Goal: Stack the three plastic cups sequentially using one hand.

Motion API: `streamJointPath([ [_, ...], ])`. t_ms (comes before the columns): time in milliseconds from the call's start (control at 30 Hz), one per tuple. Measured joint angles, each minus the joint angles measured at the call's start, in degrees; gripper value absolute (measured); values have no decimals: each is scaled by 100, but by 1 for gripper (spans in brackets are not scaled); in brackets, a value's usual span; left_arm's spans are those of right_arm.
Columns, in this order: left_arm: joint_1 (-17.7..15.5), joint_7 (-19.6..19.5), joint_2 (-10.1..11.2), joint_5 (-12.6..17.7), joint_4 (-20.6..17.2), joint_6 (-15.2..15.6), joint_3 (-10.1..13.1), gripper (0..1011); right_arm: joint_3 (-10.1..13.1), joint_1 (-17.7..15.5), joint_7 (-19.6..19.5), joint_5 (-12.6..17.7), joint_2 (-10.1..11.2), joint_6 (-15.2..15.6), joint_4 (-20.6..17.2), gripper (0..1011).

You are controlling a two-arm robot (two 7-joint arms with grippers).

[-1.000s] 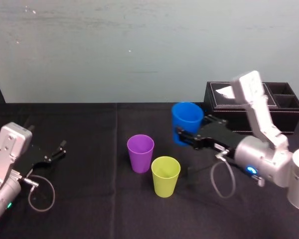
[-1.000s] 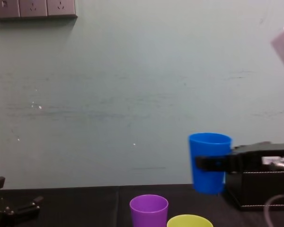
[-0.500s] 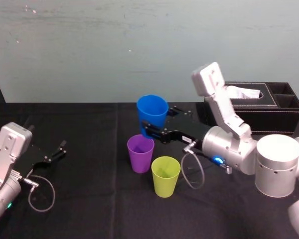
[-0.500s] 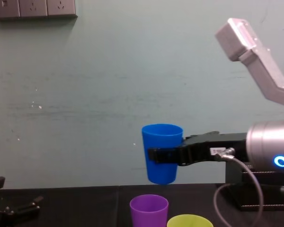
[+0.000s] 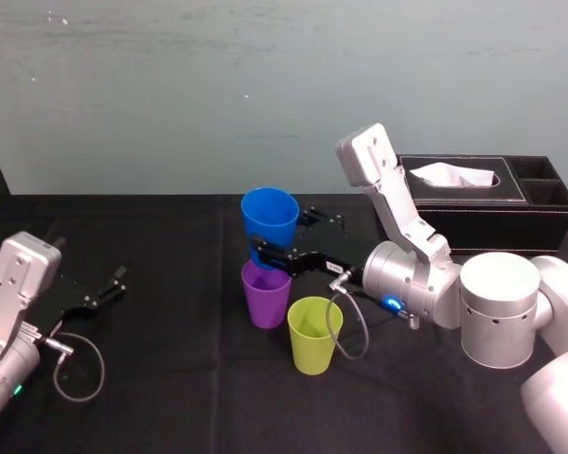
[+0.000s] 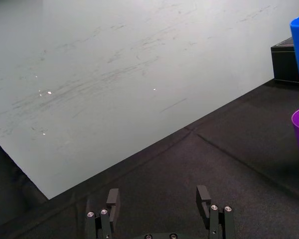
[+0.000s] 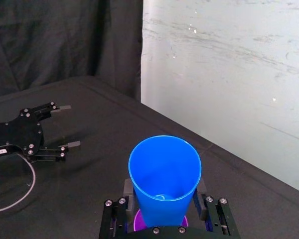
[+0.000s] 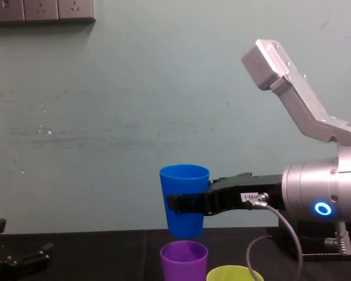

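Note:
My right gripper is shut on the blue cup and holds it upright in the air. The cup's base hangs just above the mouth of the purple cup, which stands on the black table. In the chest view the blue cup floats slightly above the purple cup. The right wrist view looks down into the blue cup, with a jaw on each side of it and a sliver of the purple cup beneath. The yellow-green cup stands just right of the purple one and nearer to me. My left gripper rests open at the table's left.
A black tissue box sits at the back right, behind my right arm. A grey cable loops from the right wrist down beside the yellow-green cup. Bare black tablecloth lies between the left gripper and the cups. A pale wall backs the table.
My right gripper has carried the blue cup leftward from near the tissue box to above the purple cup. The left arm has not moved.

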Motion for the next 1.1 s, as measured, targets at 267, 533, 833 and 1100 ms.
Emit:
streamJointPath([
  [267, 0, 0, 0, 0, 0, 0, 0, 1000, -69, 109, 11, 21, -68, 26, 194, 707],
  [533, 0, 0, 0, 0, 0, 0, 0, 1000, -92, 135, 11, 48, -107, 60, 277, 707],
  [833, 0, 0, 0, 0, 0, 0, 0, 1000, -98, 136, 3, 86, -143, 49, 399, 707],
  [1100, 0, 0, 0, 0, 0, 0, 0, 1000, -107, 147, -5, 97, -156, 29, 463, 707],
])
